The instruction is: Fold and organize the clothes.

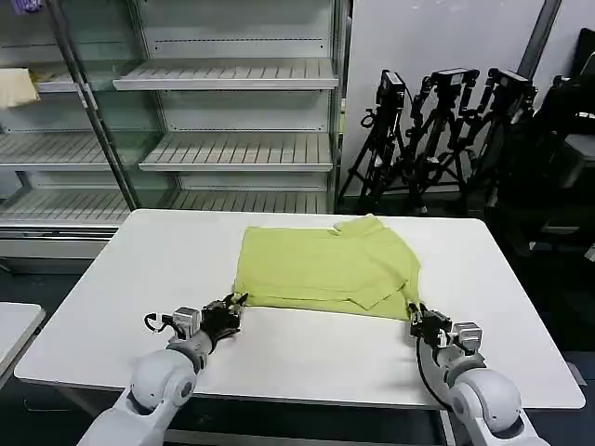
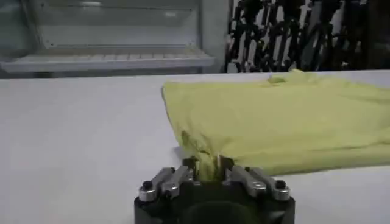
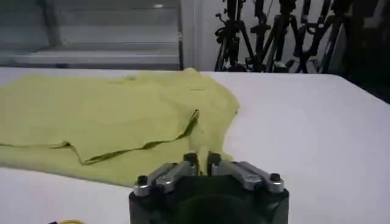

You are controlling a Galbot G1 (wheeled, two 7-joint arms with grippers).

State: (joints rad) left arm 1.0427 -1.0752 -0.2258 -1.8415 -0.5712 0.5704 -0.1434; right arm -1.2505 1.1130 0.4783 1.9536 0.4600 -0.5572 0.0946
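Note:
The clothes are one lime yellow-green shirt (image 1: 321,265), lying partly folded on the white table (image 1: 139,279), sleeves tucked toward the far right. My left gripper (image 1: 236,304) is at the shirt's near left corner, shut on a pinch of the fabric (image 2: 208,165). At the near right corner my right gripper (image 1: 415,314) is shut on the shirt's hem (image 3: 198,159). In the right wrist view a folded layer of the shirt (image 3: 122,122) overlaps the lower one.
Empty metal shelving (image 1: 223,111) stands behind the table. Several black tripods (image 1: 437,130) are at the back right. A pale cream cloth (image 1: 17,85) lies on a shelf at far left. Bare tabletop lies in front of and beside the shirt.

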